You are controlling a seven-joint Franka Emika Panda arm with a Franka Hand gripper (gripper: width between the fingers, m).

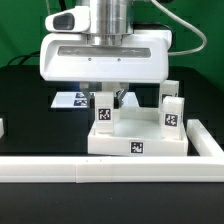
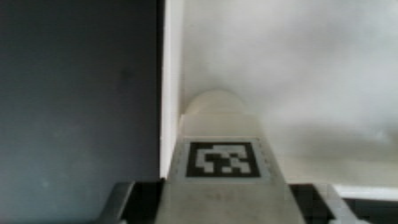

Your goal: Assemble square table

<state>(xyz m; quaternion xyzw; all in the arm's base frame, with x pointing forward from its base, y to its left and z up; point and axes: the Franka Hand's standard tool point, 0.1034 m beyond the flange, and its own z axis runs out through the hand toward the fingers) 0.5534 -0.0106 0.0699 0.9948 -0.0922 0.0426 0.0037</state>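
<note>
We hold a tagged leg (image 1: 104, 108) clamped in the gripper (image 1: 105, 97), upright over the square tabletop (image 1: 138, 135) (which sits pressed against the border rail (image 1: 110, 168)), presumably to seat it in a corner socket.

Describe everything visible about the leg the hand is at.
The leg is a small white, plastic-looking block bearing a black-and-white tag. It stands upright on the square table top, at the side toward the exterior view's left. The hand reaches down from above with its fingers on either side of the leg. In the wrist view the leg tapers to a rounded tip. The leg is gripped.
</note>
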